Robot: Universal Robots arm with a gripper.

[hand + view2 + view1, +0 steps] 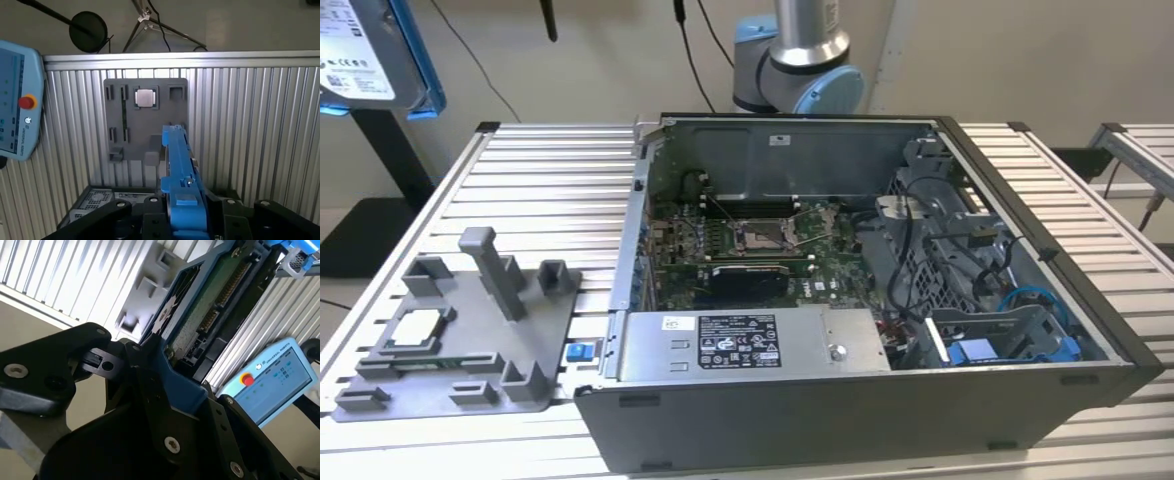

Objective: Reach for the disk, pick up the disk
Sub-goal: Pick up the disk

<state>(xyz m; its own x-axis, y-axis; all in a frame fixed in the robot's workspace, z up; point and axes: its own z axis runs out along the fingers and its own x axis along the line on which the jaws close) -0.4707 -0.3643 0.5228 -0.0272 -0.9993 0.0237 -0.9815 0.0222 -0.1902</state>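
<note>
The jaws are clamped on the blue-framed disk (200, 310), held edge-on between them, with the grey fixture (145, 125) and ribbed tabletop (250, 125) well beyond them.

The open case (854, 420) fills the table's (534, 170) middle, cables (974, 250) crowding its inside. At the exterior view's left the fixture's (454, 350) posts stick up; bare table lies open behind it. The gripper (185, 205), clamped on the disk (360, 45), hangs well above them.
</note>
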